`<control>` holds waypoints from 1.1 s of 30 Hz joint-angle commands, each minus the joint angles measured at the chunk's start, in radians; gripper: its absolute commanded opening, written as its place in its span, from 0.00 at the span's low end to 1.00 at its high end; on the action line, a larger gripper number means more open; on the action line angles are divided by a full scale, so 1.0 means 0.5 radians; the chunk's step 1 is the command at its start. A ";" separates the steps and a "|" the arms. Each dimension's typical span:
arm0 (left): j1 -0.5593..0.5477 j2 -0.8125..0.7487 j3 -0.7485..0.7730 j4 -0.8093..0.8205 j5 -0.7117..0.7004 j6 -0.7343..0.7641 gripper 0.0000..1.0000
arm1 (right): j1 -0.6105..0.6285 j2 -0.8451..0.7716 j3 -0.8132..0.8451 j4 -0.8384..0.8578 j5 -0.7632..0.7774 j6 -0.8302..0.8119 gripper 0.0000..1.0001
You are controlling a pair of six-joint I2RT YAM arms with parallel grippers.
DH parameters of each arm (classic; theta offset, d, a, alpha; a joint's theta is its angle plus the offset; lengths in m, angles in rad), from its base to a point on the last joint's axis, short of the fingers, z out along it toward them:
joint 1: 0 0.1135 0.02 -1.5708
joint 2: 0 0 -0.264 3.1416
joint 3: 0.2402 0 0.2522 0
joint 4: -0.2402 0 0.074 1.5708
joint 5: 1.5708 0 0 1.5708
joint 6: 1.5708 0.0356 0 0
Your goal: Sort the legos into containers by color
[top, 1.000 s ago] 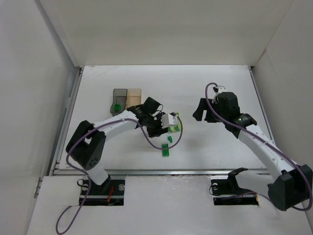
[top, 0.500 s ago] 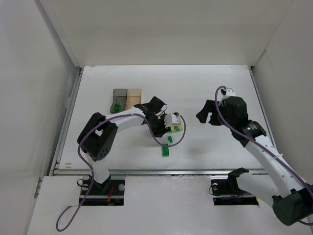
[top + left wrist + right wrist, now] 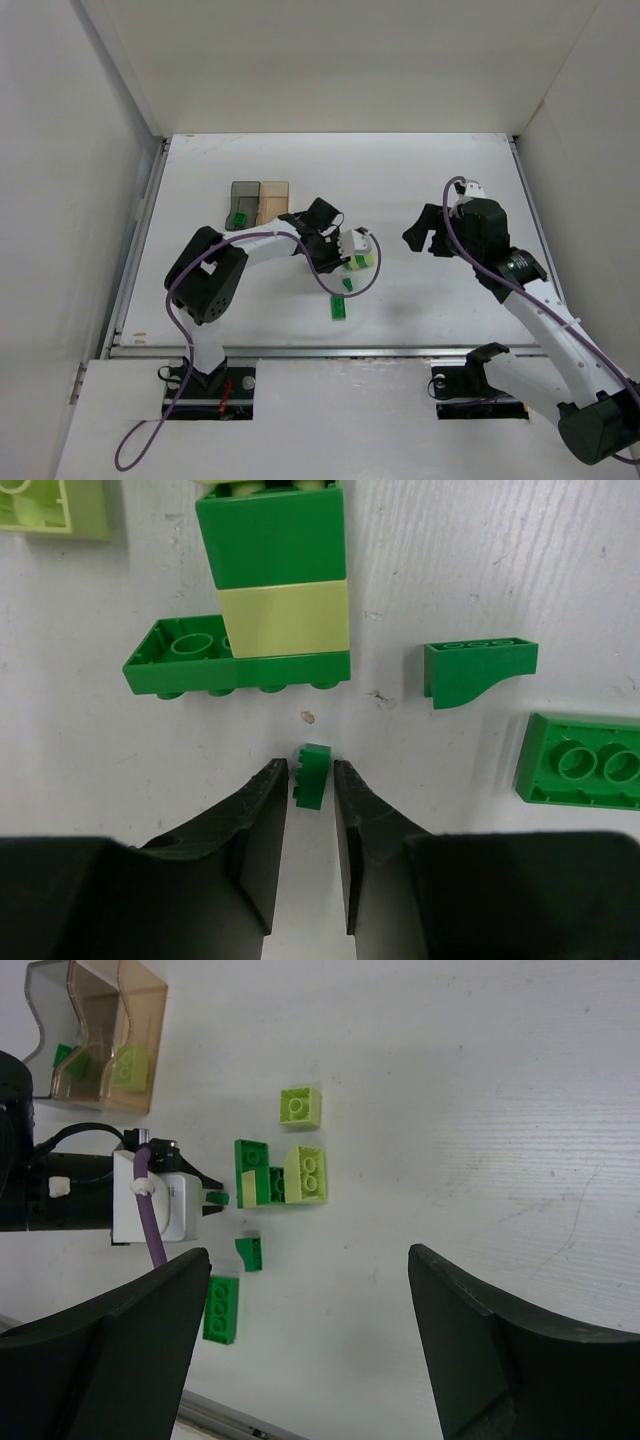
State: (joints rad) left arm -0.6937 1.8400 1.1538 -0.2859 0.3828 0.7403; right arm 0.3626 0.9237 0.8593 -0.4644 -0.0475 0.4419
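In the left wrist view my left gripper (image 3: pixel 311 780) is low over the table. Its jaws are narrowly open on either side of a tiny dark green brick (image 3: pixel 312 777), with thin gaps on both sides. Ahead lies a green and pale yellow stack (image 3: pixel 272 570) on a green plate (image 3: pixel 240 665). From above, the left gripper (image 3: pixel 355 258) sits at this cluster. The grey container (image 3: pixel 243 200) holds a green brick and the amber container (image 3: pixel 273 198) holds a pale brick (image 3: pixel 125 1065). My right gripper (image 3: pixel 425 235) is wide open and empty in the air.
A green arch piece (image 3: pixel 480 670) and a green plate (image 3: pixel 585 765) lie to the right of the left fingers. A lime brick (image 3: pixel 300 1107) lies apart from the cluster. The table's front rail (image 3: pixel 330 350) runs below the loose green plate (image 3: pixel 340 307).
My left gripper has crept a little right toward the brick cluster and its elbow has swung in. My right arm has risen a little, still open.
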 commanded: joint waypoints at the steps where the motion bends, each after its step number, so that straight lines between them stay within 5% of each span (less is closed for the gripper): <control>1: -0.018 0.005 -0.013 -0.017 0.044 -0.005 0.22 | 0.020 -0.013 0.042 0.012 0.040 0.006 0.85; 4: -0.018 0.005 -0.037 -0.017 0.044 0.041 0.21 | 0.020 -0.013 0.042 0.012 0.058 0.006 0.85; 10: -0.018 0.044 -0.037 -0.017 0.044 0.023 0.00 | 0.020 0.006 0.061 0.012 0.058 0.006 0.85; 15: -0.018 0.017 -0.037 -0.118 0.044 0.001 0.00 | 0.020 0.006 0.061 0.012 0.058 0.006 0.85; 25: 0.221 -0.280 0.208 -0.207 -0.035 -0.590 0.00 | 0.020 0.027 0.061 0.030 0.058 0.006 0.85; 27: 0.222 -0.400 0.226 -0.125 -0.154 -0.716 0.00 | 0.020 0.067 0.079 0.051 0.058 0.006 0.85; 33: 0.353 -0.624 0.144 0.240 -1.160 -1.124 0.00 | 0.020 0.168 0.122 0.113 0.018 0.006 0.85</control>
State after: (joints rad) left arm -0.5507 1.5902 1.2102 -0.2737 0.0711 0.3145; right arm 0.3626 0.9909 0.8658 -0.4610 -0.0338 0.4419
